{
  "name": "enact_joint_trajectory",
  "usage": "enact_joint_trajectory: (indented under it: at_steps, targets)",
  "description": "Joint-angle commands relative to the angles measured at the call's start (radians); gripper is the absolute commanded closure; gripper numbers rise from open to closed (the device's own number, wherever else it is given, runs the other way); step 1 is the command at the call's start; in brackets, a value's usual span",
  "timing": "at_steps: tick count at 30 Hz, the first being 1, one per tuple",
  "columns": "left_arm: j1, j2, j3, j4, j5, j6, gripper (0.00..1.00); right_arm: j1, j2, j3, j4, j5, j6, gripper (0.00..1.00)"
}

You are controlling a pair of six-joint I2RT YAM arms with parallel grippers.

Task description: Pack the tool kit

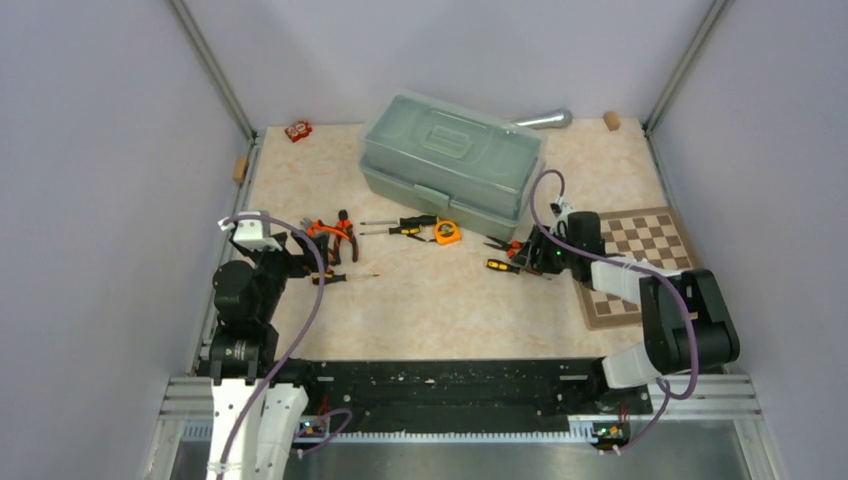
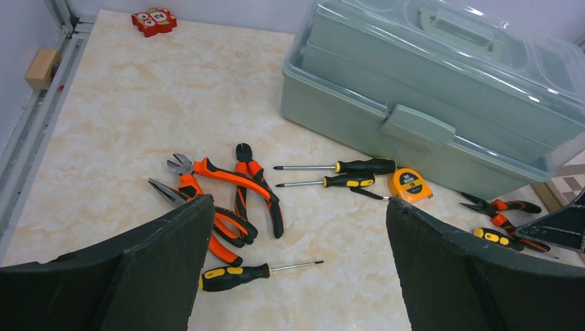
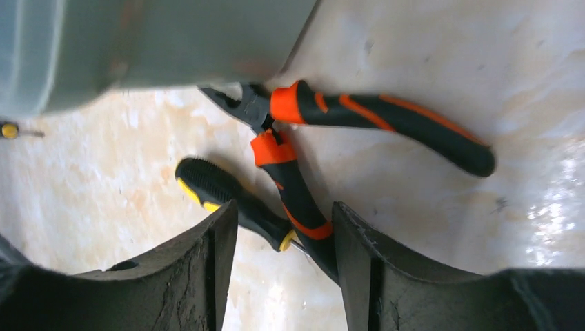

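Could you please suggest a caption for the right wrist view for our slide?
Open right gripper hangs over the handles of orange-black pliers and a yellow-black screwdriver beside the green toolbox.

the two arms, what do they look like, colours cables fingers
Both are mostly black with chunky rounded joints. The left arm has a white block at its wrist and a white base link; the right arm has pale grey links. A lilac cable loops along each. The fingers are broad matt black wedges with rough edges.

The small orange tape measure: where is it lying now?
In the top view, the tape measure lies on the table near the middle, just in front of the green toolbox, beside the handle ends of two parallel screwdrivers.
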Motion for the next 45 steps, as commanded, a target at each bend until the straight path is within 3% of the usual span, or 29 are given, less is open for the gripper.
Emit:
enact_joint_trajectory:
  at_steps: [1,8,15,20,25,33,39,45]
  targets:
    - [-0.002,-0.012,0.003,0.023,0.013,0.01,0.01,0.046,-0.002,-0.044,0.046,-0.062,-0.034,0.47]
    - [-0.002,-0.008,0.005,0.022,0.016,0.01,0.01,0.209,-0.003,-0.065,0.078,-0.038,-0.02,0.45]
    - [-0.002,-0.008,0.005,0.019,0.017,0.009,0.01,0.459,0.099,0.005,0.151,0.085,0.027,0.46]
    - [-0.002,-0.006,0.005,0.017,0.018,0.009,0.01,0.643,0.294,0.221,0.176,0.112,0.04,0.46]
    - [-0.002,0.007,0.006,0.016,0.012,0.004,0.01,0.723,0.434,0.478,0.11,0.093,0.007,0.46]
    - [-0.002,0.118,0.034,0.06,0.081,-0.085,0.01,0.697,0.271,0.613,-0.119,0.197,-0.146,0.34]
    - [-0.002,0.339,0.134,0.191,0.252,-0.285,0.01,0.537,0.075,0.745,-0.376,0.275,-0.333,0.2]
    - [-0.229,0.602,0.261,0.361,0.186,-0.386,0.01,0.265,0.016,0.844,-0.415,0.162,-0.454,0.11]
